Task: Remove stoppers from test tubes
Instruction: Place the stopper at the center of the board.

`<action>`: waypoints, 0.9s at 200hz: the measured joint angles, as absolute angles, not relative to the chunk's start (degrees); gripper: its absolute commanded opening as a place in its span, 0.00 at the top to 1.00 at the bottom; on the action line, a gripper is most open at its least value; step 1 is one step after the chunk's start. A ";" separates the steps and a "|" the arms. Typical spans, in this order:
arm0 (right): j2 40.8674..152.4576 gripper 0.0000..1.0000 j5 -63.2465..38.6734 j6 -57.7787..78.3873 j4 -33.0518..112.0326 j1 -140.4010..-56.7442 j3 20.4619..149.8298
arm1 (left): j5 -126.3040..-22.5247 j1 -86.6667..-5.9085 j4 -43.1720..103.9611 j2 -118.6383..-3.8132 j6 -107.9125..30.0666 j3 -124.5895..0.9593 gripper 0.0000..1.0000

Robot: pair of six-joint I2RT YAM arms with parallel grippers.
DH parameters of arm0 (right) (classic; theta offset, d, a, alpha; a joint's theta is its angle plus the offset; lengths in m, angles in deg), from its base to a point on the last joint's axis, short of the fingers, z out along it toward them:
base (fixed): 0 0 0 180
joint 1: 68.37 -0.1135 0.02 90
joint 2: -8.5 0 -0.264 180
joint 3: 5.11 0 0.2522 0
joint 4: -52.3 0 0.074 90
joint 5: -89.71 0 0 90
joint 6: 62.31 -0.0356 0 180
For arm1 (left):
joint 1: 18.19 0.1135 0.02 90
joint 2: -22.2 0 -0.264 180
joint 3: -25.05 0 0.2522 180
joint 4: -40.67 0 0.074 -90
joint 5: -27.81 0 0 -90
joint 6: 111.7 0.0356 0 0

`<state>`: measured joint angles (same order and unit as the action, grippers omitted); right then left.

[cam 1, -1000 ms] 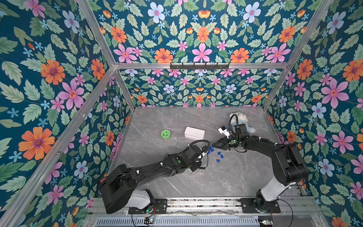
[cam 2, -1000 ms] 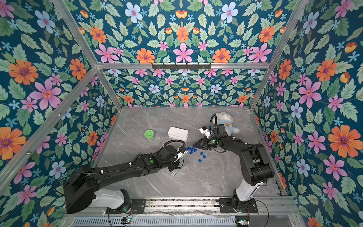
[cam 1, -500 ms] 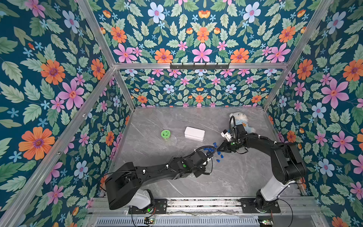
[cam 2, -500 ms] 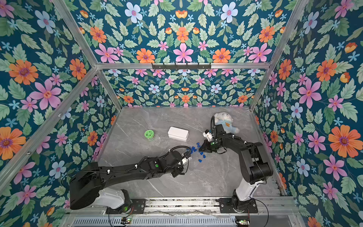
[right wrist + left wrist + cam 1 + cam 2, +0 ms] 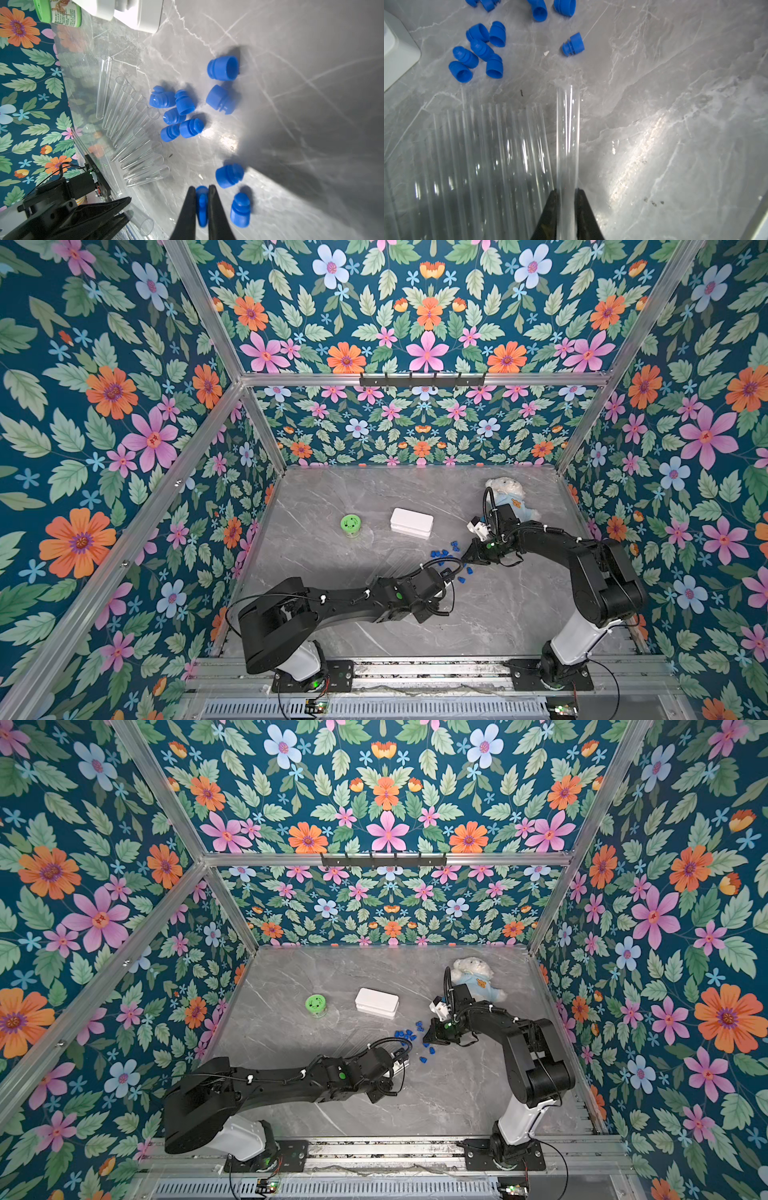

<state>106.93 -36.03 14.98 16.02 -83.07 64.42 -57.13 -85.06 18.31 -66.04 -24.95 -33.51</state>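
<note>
Test tubes (image 5: 488,145) lie in a row on the table (image 5: 675,124). My left gripper (image 5: 565,192) clamps one tube (image 5: 568,135) beside them, and I'd lay it down parallel, gently. My right gripper (image 5: 202,192) pinches a stopper (image 5: 201,204), which I'd release low among the loose stoppers (image 5: 178,116).

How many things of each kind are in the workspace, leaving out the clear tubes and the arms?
blue stoppers: 12, one of them in the right gripper
green-lidded container: 1
white box: 1
plush toy: 1
Total: 15
</note>
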 measured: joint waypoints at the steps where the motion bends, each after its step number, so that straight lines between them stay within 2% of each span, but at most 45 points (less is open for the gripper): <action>1: 106.93 0.88 -36.01 14.98 16.02 -83.07 64.42 | -57.13 -85.08 18.31 -66.09 -24.97 -33.51 1.00; 74: 107.43 0.79 -35.23 15.46 15.80 -83.09 64.42 | -56.25 -86.15 20.04 -68.64 -26.19 -33.79 0.98; 135: 107.85 0.76 -34.40 15.59 15.71 -83.09 64.42 | -55.77 -86.55 20.34 -69.48 -26.41 -33.81 0.93; 180: 107.85 0.73 -34.18 15.68 15.71 -83.09 64.42 | -55.64 -86.61 20.54 -70.04 -26.57 -33.79 0.84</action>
